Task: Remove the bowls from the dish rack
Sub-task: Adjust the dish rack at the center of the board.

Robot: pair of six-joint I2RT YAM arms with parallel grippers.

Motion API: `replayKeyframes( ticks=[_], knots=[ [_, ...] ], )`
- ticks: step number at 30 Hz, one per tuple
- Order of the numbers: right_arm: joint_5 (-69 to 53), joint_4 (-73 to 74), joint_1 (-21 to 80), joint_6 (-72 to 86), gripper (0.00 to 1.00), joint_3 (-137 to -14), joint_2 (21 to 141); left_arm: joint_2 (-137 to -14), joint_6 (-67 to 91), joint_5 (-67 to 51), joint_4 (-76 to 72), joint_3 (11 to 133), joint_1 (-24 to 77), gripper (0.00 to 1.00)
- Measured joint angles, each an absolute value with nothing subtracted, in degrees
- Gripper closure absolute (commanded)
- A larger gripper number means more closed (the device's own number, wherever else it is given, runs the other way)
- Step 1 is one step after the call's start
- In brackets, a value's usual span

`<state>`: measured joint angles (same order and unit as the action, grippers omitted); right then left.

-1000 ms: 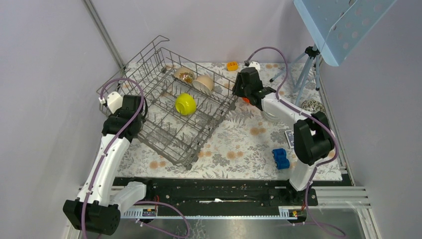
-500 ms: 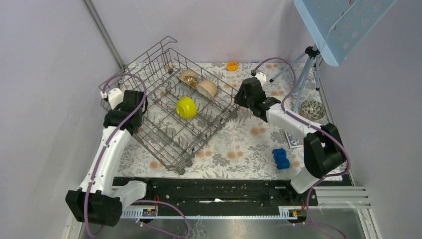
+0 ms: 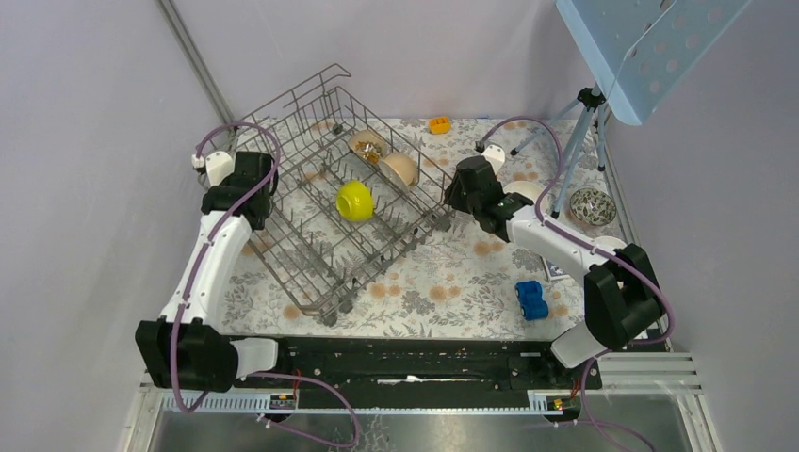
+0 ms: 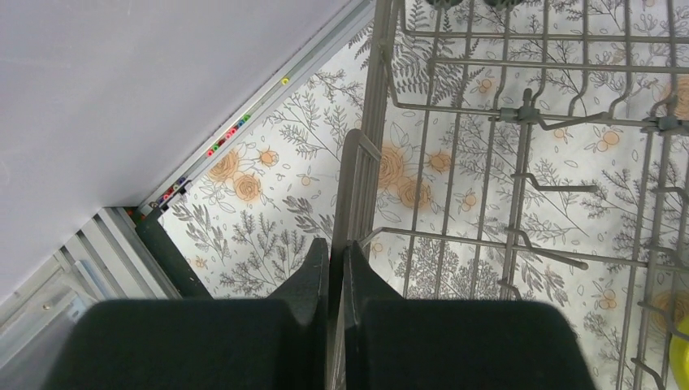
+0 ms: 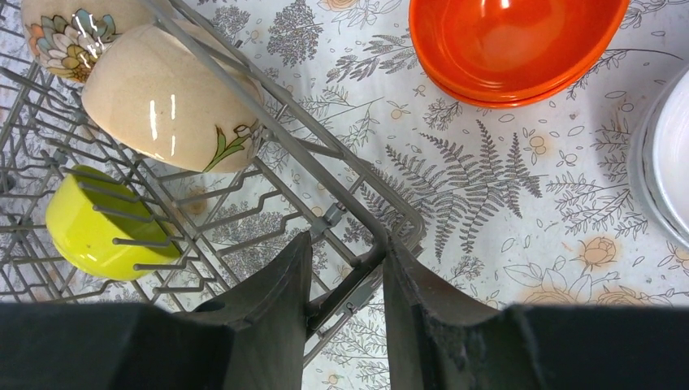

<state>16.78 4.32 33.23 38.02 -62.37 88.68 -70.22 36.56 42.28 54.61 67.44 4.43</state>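
Note:
The grey wire dish rack [image 3: 311, 247] lies askew on the flowered mat. A yellow-green bowl [image 3: 354, 201] [image 5: 89, 227], a beige bowl [image 3: 400, 169] [image 5: 162, 106] and a flower-painted bowl [image 3: 369, 144] [image 5: 65, 32] sit inside it. My left gripper [image 3: 249, 191] [image 4: 335, 260] is shut on the rack's left rim wire [image 4: 370, 146]. At the rack's right corner, my right gripper [image 3: 455, 202] [image 5: 348, 244] is clamped on the corner wire [image 5: 351, 208]. Stacked orange-red bowls [image 5: 512, 41], a white bowl [image 5: 673, 154] and a dark mottled bowl [image 3: 592, 203] rest on the mat outside the rack.
A blue toy car [image 3: 531, 299] stands on the mat at the near right. A small orange object [image 3: 439, 124] lies at the back. A tripod [image 3: 577, 127] stands at the back right, and the left wall is close behind the left arm.
The left gripper moved farther back along the rack's left side and shut on its rim. The rack swung round a little, and the right arm drew nearer with its corner.

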Motion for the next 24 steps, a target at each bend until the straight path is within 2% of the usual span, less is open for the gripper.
replayKeyframes(
  ticks=[15,16,17,21,24],
  knots=[
    [18.0,-1.0,34.9,39.8,0.92,-55.9,84.5,-79.2,27.7,40.1,44.1,72.5,1.5,0.98],
    [18.1,-1.0,35.1,39.9,0.91,-55.7,84.2,-79.7,27.1,40.0,43.2,72.7,1.2,0.92],
    [18.1,-0.9,35.3,40.0,0.91,-55.5,84.1,-80.1,26.8,39.8,42.6,72.9,1.0,0.83],
    [18.0,-0.4,36.0,40.4,0.9,-55.5,83.8,-81.6,28.9,38.8,40.0,74.2,-0.2,0.35],
    [17.9,-0.2,37.0,40.7,0.89,-55.4,83.7,-81.3,31.4,36.8,36.1,74.6,0.2,0.16]
  ],
)
